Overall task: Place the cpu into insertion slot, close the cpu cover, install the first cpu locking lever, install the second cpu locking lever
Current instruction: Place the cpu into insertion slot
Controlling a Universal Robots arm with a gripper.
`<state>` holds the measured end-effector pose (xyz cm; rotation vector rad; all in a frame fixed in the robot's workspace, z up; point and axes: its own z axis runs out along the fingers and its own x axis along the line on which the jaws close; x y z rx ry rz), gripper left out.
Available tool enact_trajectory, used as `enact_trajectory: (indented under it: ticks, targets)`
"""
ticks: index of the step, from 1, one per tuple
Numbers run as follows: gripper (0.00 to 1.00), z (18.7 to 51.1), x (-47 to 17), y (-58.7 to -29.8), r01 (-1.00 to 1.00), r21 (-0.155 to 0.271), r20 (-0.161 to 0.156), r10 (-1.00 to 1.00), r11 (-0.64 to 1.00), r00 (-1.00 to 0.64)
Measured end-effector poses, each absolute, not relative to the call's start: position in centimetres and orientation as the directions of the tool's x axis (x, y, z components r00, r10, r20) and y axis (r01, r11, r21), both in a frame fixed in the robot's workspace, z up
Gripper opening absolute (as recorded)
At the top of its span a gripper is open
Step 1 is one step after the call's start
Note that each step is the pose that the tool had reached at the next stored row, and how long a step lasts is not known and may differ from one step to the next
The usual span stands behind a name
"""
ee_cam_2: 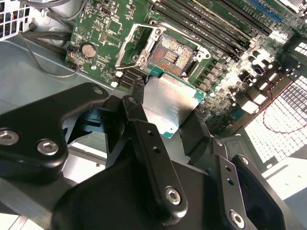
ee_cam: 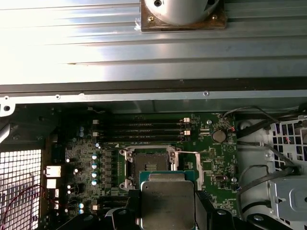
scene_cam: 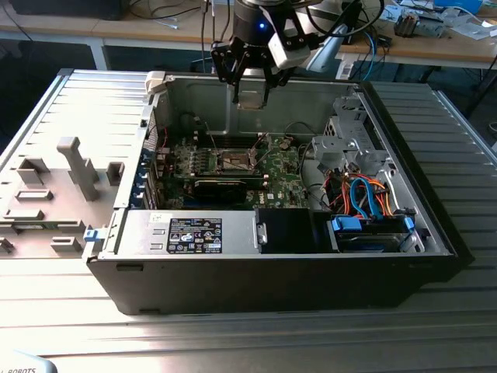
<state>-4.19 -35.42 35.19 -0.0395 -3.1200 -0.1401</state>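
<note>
Overhead, exterior view: black gripper (scene_cam: pixel 251 95) clamps small silver-grey square cpu (scene_cam: pixel 251 102) above open dark computer case (scene_cam: pixel 311 273).
Second wrist view: cpu hangs apart from dark-centred silver-rimmed insertion slot (ee_cam_2: pixel 171 56).
First wrist view: slot uncovered on green circuit board (ee_cam: pixel 211 154).

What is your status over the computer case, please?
Tool shut on chip, hovering above the open case. Socket bare, pins exposed. Nothing seen between chip and socket.

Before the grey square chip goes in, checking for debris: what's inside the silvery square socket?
Silvery square socket: a dark contact field, nothing loose. In the first wrist view the held grey square chip covers one edge.
</note>
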Motion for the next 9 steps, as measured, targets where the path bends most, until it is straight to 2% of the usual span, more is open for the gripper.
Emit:
enact_trajectory:
  ticks: [9]
  targets:
    - [0.54, 34.7, -4.31, -35.42, 0.026, 0.089, 0.019, 0.024, 0.996, -1.0]
